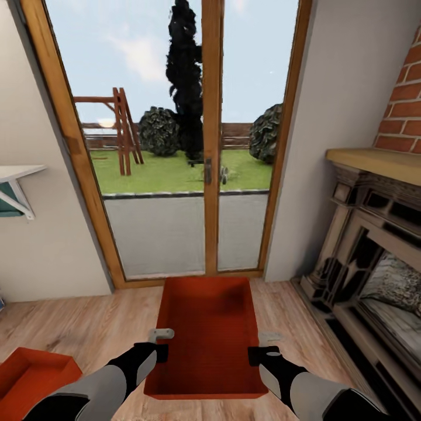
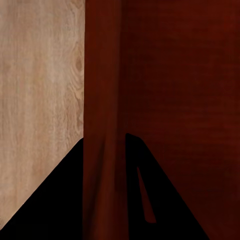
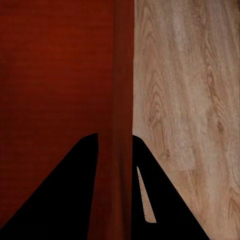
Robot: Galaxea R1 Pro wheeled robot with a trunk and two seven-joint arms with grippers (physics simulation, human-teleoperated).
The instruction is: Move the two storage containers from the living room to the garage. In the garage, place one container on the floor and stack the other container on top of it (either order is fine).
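One orange-red storage container [image 1: 210, 327] sits between my two arms, in front of the glass door [image 1: 175, 146] of the living room. My left gripper [image 1: 159, 346] is shut on its left wall [image 2: 102, 75], which runs between the fingers in the left wrist view. My right gripper [image 1: 263, 349] is shut on the right wall [image 3: 122, 75] in the same way. The bin's ribbed inner base [image 2: 185, 100] shows beside each wall. The second storage container [image 1: 32, 374] lies on the wood plank floor [image 1: 88, 321] at the lower left, beside my left arm.
A dark fireplace [image 1: 362, 263] with a wooden mantel and brick above stands close on the right. A white wall shelf [image 1: 17, 175] juts out at the left. Beige walls flank the door, and a garden with a swing frame lies beyond the glass.
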